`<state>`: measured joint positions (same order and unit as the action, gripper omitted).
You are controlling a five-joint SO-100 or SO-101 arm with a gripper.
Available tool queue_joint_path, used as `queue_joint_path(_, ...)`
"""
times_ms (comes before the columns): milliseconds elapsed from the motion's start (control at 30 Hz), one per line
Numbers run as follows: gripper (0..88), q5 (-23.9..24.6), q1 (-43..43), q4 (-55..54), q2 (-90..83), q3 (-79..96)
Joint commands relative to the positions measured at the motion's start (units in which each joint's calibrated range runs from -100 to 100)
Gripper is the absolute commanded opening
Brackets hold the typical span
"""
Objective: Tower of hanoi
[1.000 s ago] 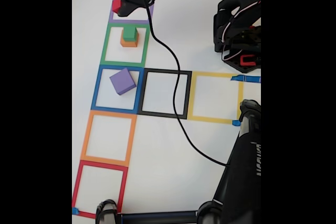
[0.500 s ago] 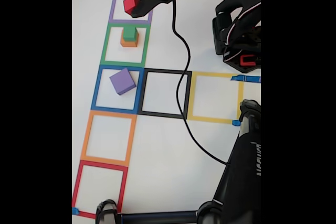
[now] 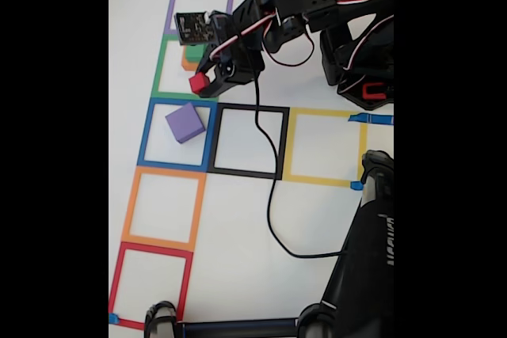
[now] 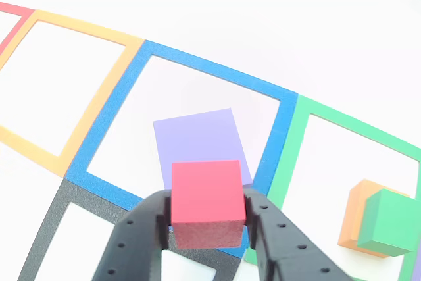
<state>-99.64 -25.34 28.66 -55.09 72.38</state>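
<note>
My gripper (image 3: 201,82) (image 4: 207,210) is shut on the small red block (image 3: 198,82) (image 4: 207,201) and holds it in the air. In the fixed view it hangs over the lower edge of the green tape square (image 3: 161,69), just above the blue tape square (image 3: 178,134). The purple block (image 3: 185,122) (image 4: 199,141) lies inside the blue square, a little below the red block. The green block (image 4: 393,222) sits on the orange block (image 3: 188,61) (image 4: 353,215) in the green square; the arm hides a small part of that stack in the fixed view.
Tape squares run in a column: purple (image 3: 169,7), green, blue, orange (image 3: 163,207), red (image 3: 150,285). Black (image 3: 250,142) and yellow (image 3: 325,146) squares extend right of the blue one. A black cable (image 3: 268,187) trails across the black square. The arm's base (image 3: 360,61) stands at the upper right, and a dark stand (image 3: 364,259) at the lower right.
My gripper has carried the red block from the purple square at the top down past the green square toward the blue one. The other blocks have not moved.
</note>
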Motion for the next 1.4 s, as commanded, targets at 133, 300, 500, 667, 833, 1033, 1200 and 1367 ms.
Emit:
queue_joint_path(133,0.2,-0.4,-1.8,-28.8,17.3,5.5)
queue_joint_path(300,0.2,-0.4,-0.6,-38.7,29.5,2.3)
queue_joint_path(500,0.2,-0.4,0.0,-45.6,38.4,-0.6)
queue_joint_path(667,0.2,-0.4,-0.6,-46.2,42.0,-3.9)
queue_joint_path(833,0.2,-0.4,-1.1,-47.4,43.8,-4.1)
queue_joint_path(1033,0.2,-0.4,-0.9,-51.9,48.3,-4.9)
queue_joint_path(1200,1.8,-0.4,-0.3,-53.8,50.2,-5.2)
queue_joint_path(1367,4.7,-0.4,0.4,-53.8,50.3,-4.7)
